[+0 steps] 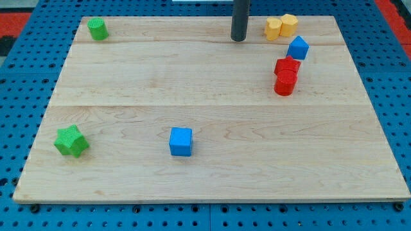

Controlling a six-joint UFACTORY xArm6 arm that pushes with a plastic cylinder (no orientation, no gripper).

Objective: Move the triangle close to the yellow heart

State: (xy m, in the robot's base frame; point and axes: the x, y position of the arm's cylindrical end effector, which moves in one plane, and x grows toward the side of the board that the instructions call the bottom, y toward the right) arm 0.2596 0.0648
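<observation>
The blue triangle [297, 48] lies near the view's top right, just below and right of two touching yellow blocks. The left yellow block [274, 28] looks like the heart. The right one [289, 24] looks many-sided. A small gap separates the triangle from the yellow pair. My tip [239, 38] rests on the board at the view's top centre. It is left of the yellow heart and up-left of the triangle, touching no block.
Two red blocks [287, 65] [285, 84] touch each other just below the triangle. A blue cube [180, 142] sits lower centre-left. A green star [70, 141] is at lower left, and a round green block [97, 29] at top left. The wooden board [205, 109] lies on blue pegboard.
</observation>
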